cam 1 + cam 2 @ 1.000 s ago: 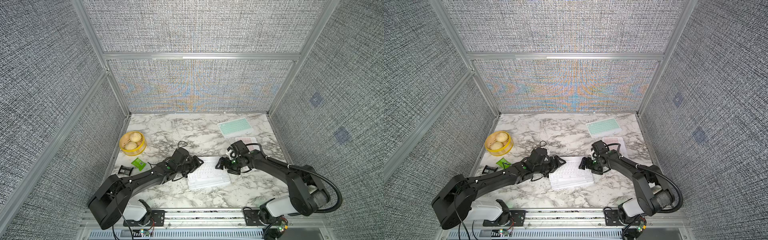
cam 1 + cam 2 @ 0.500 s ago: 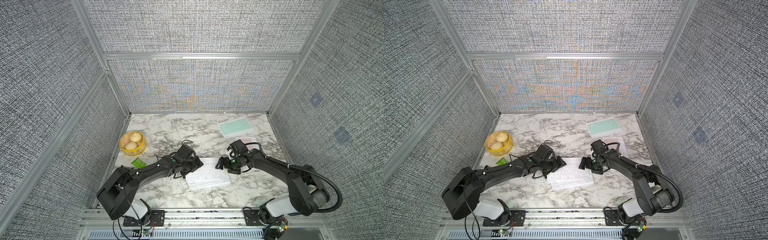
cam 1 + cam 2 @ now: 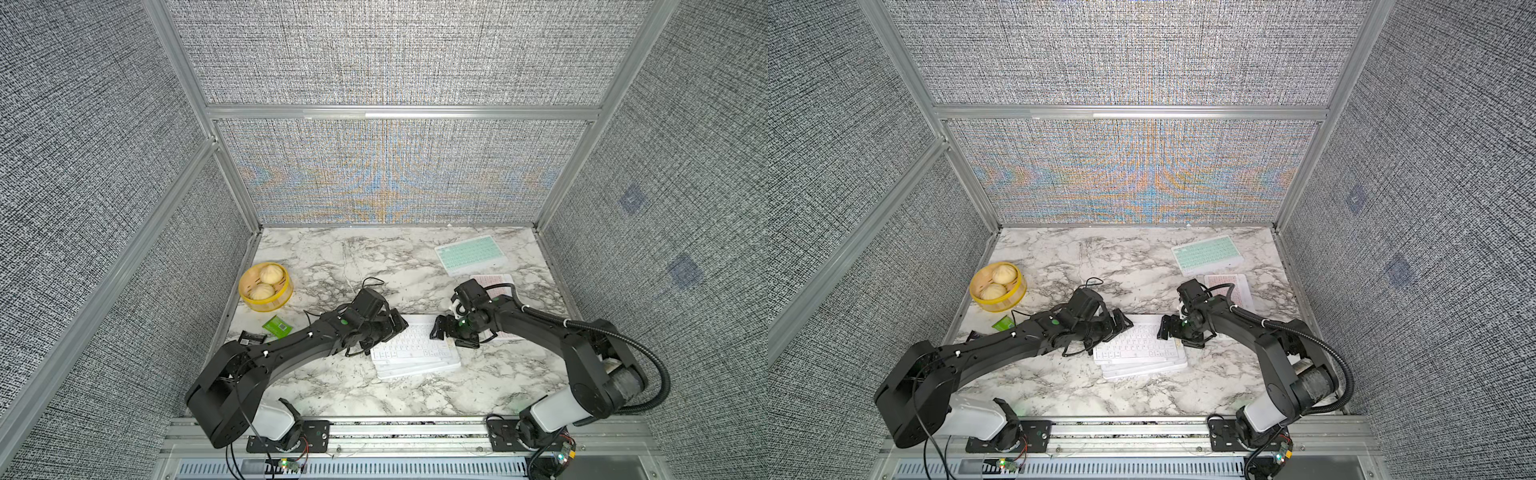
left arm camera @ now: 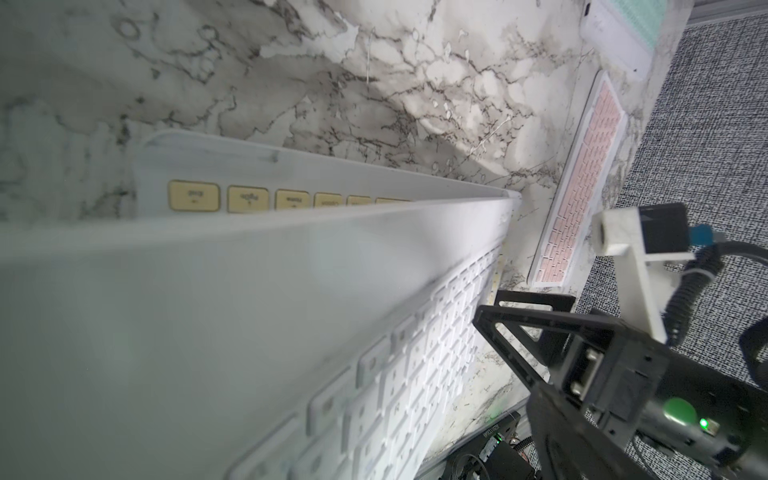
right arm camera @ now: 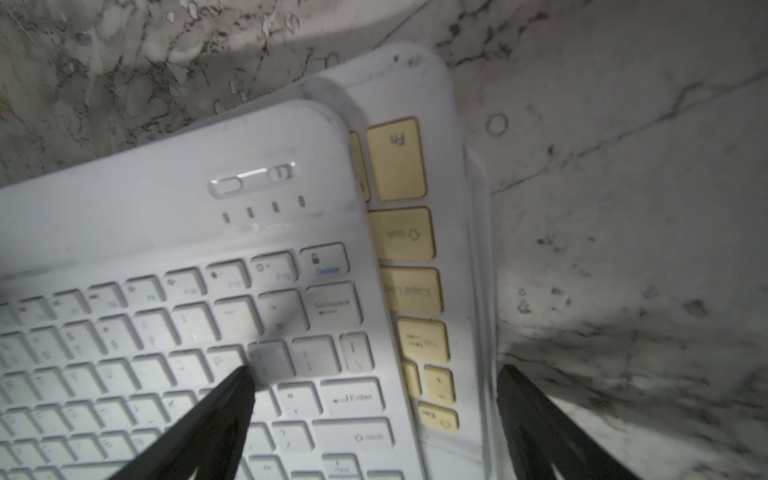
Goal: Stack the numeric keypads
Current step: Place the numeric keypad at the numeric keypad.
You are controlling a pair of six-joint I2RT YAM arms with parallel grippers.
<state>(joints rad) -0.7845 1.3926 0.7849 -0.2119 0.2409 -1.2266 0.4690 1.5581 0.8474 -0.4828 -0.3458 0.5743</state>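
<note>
I am opening left hand (image 3: 384,336) wide, releasing white keypad (image 3: 415,353) onto stack (image 3: 419,370); right hand (image 3: 451,336) wide. Mint keypad (image 3: 471,253), pink keypad (image 3: 493,280) remaining.

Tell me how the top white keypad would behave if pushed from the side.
The white keypad looks thin and rigid, so it would probably move as one piece. It rests skewed on the yellow keypad, whose frame looks smooth, so it may slide or turn easily. Lying flat and low, it seems unlikely to tip.

Yellow-keyed keypad (image 5: 397,160) mostly hidden — white keypad (image 5: 166,208) covers it.
</note>
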